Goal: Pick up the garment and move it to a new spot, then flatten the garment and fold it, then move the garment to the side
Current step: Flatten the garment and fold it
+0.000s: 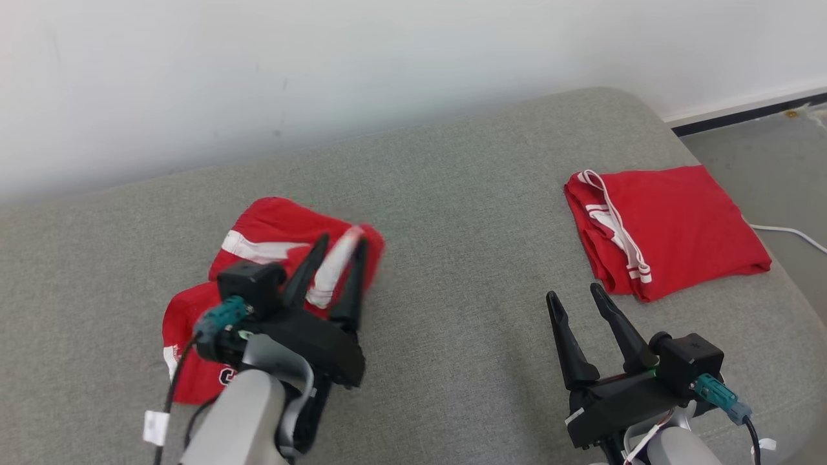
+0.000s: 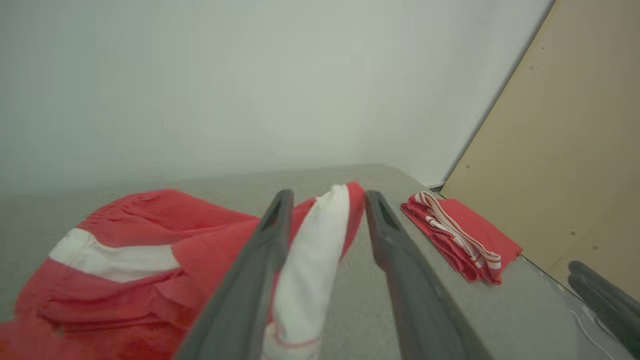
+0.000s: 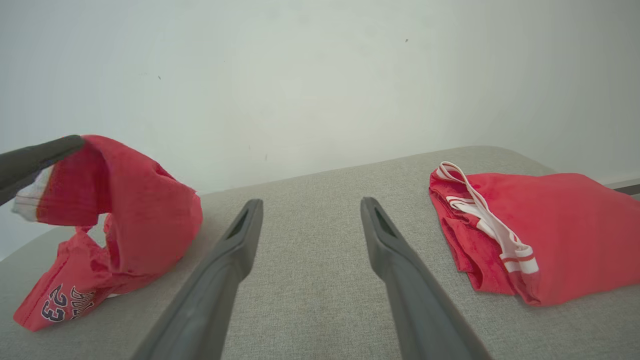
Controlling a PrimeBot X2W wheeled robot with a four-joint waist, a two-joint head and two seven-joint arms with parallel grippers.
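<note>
Early stage: the crumpled garment (image 1: pixel 265 223) lies beneath and just ahead of the left tool (image 1: pixel 342 240), its white-trimmed edge raised between the fingers; whether it is clamped, I cannot tell. The right tool (image 1: pixel 572 292) is released and empty. Moving, flattening, folding and setting aside all remain.

1. My garment (image 1: pixel 258 239), near left, is red with broad white bands. I can read dark "23" lettering on one end.
2. The folded cloth (image 1: pixel 678 219), far right, is the same red, with thin white stripes along its trim.
3. The cushion (image 1: pixel 452 226) is a plain grey weave.
4. The wall (image 1: pixel 323 64) is plain white.
5. The left gripper (image 1: pixel 341 242) and right gripper (image 1: pixel 573 292) are black, each with a teal plug (image 1: pixel 223 315).
6. The cable (image 1: pixel 788 231) is white, and the board (image 2: pixel 575 150) is tan.
</note>
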